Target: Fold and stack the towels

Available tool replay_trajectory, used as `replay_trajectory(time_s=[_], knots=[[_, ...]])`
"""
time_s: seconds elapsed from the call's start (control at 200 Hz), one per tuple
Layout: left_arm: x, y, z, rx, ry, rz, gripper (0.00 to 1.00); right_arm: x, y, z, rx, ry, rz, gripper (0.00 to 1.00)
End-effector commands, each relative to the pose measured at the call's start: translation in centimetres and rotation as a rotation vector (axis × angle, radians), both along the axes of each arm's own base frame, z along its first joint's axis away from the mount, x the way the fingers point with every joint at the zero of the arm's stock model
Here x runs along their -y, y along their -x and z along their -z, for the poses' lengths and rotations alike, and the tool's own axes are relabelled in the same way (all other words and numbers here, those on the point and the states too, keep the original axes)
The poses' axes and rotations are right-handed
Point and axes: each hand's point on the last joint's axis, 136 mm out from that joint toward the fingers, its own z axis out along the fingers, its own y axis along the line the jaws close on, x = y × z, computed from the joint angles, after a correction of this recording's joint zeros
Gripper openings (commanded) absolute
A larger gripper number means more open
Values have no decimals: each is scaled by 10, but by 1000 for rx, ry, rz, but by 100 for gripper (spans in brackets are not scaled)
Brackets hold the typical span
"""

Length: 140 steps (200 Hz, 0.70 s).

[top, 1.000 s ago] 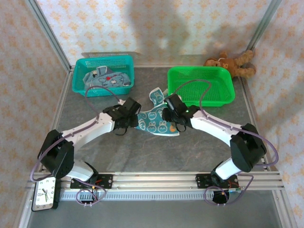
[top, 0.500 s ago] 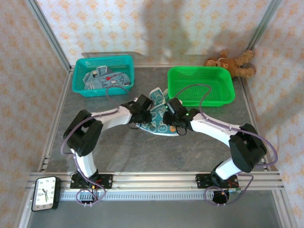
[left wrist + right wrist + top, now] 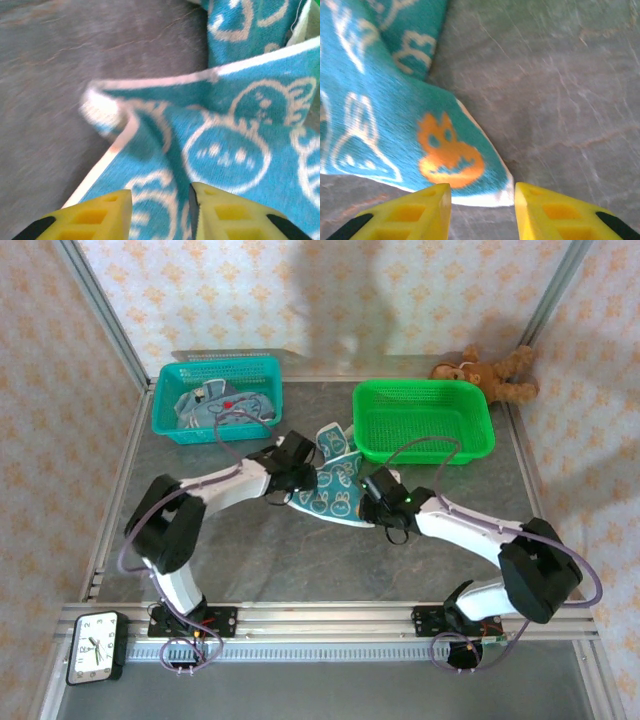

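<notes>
Teal terry towel with white bunny prints: lies rumpled on the grey table, between both claws.
Handling: probably light, limp and unbreakable; best pinched at a white-hemmed corner.
Left gripper: jaws part-open and empty, over the towel's turned-up edge.
Right gripper: jaws part-open and empty, with the towel's corner just ahead of the fingertips.

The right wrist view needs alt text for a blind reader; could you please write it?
A teal towel corner with an orange print lies on the grey table, its white-edged tip at the gap between the parted yellow fingers of the right gripper.
</notes>
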Motion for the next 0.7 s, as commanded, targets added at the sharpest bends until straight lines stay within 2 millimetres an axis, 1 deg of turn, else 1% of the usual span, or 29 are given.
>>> replay_trajectory(time_s=[0.0, 0.075, 0.185, 0.345, 0.535, 0.696], knots=[[-35, 15, -3, 38, -84, -50, 42, 6, 6, 7, -3, 9, 28, 37], [-51, 24, -2, 53, -116, -86, 43, 9, 7, 14, -12, 26, 34, 35], [-60, 35, 1, 33, -141, -86, 43, 6, 5, 22, -23, 37, 25, 33], [-55, 41, 8, 5, -108, -69, 45, 1, 1, 29, -41, 63, 12, 34], [-51, 39, 12, -8, -91, -70, 45, 1, -1, 38, -54, 91, 6, 35], [-48, 37, 12, -10, -85, -65, 46, -4, -5, 30, -37, 83, -1, 36]])
